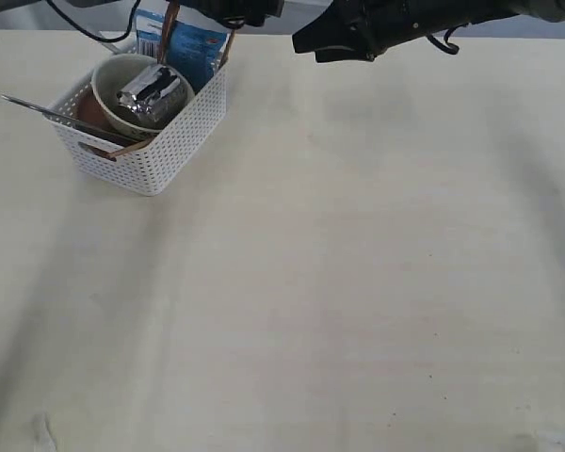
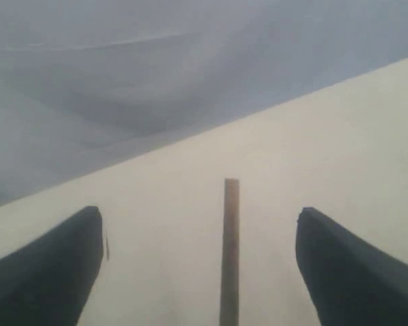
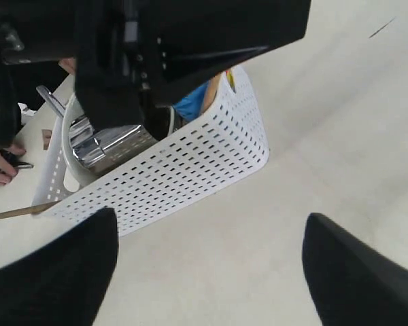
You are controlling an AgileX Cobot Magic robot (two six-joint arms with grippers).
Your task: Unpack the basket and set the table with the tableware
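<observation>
1. Left gripper (image 2: 198, 224) has its jaws wide apart, a brown chopstick (image 2: 230, 251) upright between them, untouched.
2. Right gripper (image 3: 209, 224) is spread wide too, empty, over the table (image 1: 358, 282) just beside the basket (image 1: 160, 155).
3. That basket sits by the table's far edge, left side, with the bowl (image 1: 108, 80) and steel cup (image 1: 153, 92) inside.
</observation>
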